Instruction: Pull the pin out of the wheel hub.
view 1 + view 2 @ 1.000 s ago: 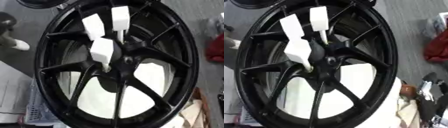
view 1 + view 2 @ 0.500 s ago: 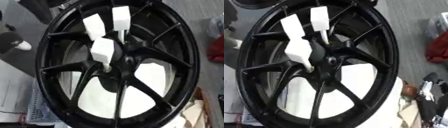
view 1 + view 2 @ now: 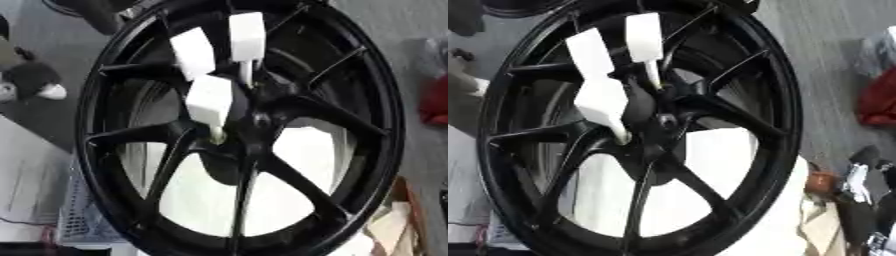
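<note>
Nothing on the wheel hub (image 3: 249, 122) has moved since a second ago; only the view has shifted. Three white pins (image 3: 210, 100) stand in it, at about eleven and twelve o'clock of centre. No hand is on the wheel.

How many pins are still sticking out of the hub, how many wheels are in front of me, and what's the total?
White-headed pins in the hub: 3, namely the upper left pin, the upper right pin and the lower pin
Black wheel: 1
Total: 4
</note>
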Controlling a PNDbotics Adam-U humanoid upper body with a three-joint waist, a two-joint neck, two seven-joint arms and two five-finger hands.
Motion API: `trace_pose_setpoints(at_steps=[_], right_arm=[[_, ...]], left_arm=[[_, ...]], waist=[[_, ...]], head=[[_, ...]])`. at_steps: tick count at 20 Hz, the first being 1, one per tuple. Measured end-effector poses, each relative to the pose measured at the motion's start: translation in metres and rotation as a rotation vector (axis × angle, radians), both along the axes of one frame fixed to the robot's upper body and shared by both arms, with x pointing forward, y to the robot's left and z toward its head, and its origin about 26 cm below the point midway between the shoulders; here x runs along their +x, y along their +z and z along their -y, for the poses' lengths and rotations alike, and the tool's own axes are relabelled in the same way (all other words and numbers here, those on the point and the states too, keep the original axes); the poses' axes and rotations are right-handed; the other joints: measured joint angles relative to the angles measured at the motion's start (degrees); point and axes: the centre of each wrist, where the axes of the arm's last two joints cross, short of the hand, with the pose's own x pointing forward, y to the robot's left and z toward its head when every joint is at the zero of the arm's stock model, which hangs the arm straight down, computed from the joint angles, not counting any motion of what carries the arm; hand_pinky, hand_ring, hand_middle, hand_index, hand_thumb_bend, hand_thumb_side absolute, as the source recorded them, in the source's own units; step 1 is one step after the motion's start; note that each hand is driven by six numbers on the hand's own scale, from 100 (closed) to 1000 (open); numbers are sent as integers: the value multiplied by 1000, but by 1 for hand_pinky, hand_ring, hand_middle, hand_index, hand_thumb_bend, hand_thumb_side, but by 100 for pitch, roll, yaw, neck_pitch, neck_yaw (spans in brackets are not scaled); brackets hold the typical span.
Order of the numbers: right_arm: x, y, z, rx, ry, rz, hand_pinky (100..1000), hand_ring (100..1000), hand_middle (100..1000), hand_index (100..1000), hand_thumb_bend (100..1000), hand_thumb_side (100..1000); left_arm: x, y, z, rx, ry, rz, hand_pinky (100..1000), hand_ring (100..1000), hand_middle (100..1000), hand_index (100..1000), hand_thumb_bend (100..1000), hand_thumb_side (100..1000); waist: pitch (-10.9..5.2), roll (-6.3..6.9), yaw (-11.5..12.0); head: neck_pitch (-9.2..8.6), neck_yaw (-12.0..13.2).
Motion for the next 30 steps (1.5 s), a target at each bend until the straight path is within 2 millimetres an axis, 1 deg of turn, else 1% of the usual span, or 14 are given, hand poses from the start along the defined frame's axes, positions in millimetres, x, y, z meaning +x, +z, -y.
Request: trace_pose_setpoints(at_steps=[4,6,8,12,14,18,21,25,30], right_arm=[[2,2,-1,1,5,5,522,899,853,832,100,565],[2,1,-2,1,9,4,522,899,853,832,100,565],[2,1,-2,1,11,4,521,899,853,832,100,566],[3,3,-3,2,15,10,521,899,853,832,100,567],[3,3,-4,2,19,10,521,900,854,832,100,567],[4,4,-5,2,25,12,522,899,853,832,100,566],[5,4,-5,1,28,15,521,900,854,832,100,567],[5,5,-6,4,31,14,521,900,854,832,100,567],[6,6,-6,10,35,17,520,900,854,832,100,569]], left_arm=[[11,-3,7,-2,5,9,850,844,750,838,190,162],[18,-3,10,-7,5,7,850,846,755,838,202,164],[25,-4,12,-9,7,8,851,851,763,839,239,148],[36,-5,17,-17,11,22,847,846,760,848,223,101],[42,-5,19,-24,12,28,844,842,757,843,219,100],[57,-10,22,-36,23,25,844,843,764,843,245,100],[66,-14,22,-39,41,22,843,842,768,845,246,100],[75,-18,24,-43,50,22,844,844,777,848,256,100],[82,-23,27,-40,54,9,847,849,788,851,290,100]], waist=[[2,0,-38],[4,2,-70],[10,5,-103],[51,7,-154],[59,8,-172],[78,7,-235],[83,8,-267],[110,14,-312],[139,32,-350]], head=[[-2,12],[-4,13],[-7,15],[-29,21],[-60,38],[-104,97],[-130,142],[-160,171],[-186,203]])
